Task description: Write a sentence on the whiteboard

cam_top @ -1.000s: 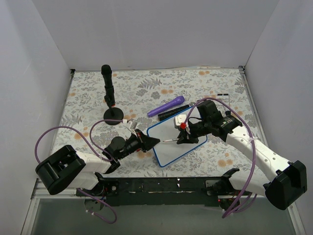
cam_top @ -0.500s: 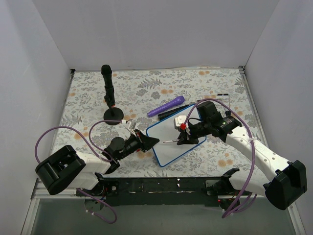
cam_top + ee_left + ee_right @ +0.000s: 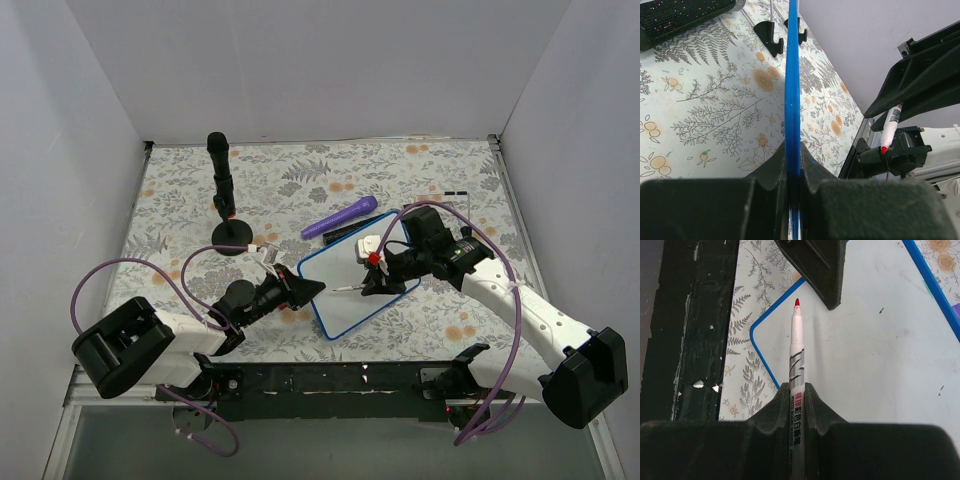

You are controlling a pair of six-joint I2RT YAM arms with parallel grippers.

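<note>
The whiteboard [image 3: 345, 300], white with a thin blue frame, is held up at an angle over the floral mat. My left gripper [image 3: 312, 288] is shut on its left edge; in the left wrist view the blue frame [image 3: 792, 75] runs edge-on out of the jaws of that gripper [image 3: 792, 167]. My right gripper [image 3: 372, 283] is shut on a white marker [image 3: 797, 350] whose red tip points over the board's left part [image 3: 880, 340], near the left fingers [image 3: 822, 270]. The sentence is out of view: the board face that shows is plain white with a few specks.
A purple microphone [image 3: 340, 216] and a dark bar [image 3: 352, 232] lie just beyond the board. A black stand on a round base [image 3: 222, 195] rises at the back left. White walls close three sides; a black rail [image 3: 330, 380] runs along the near edge.
</note>
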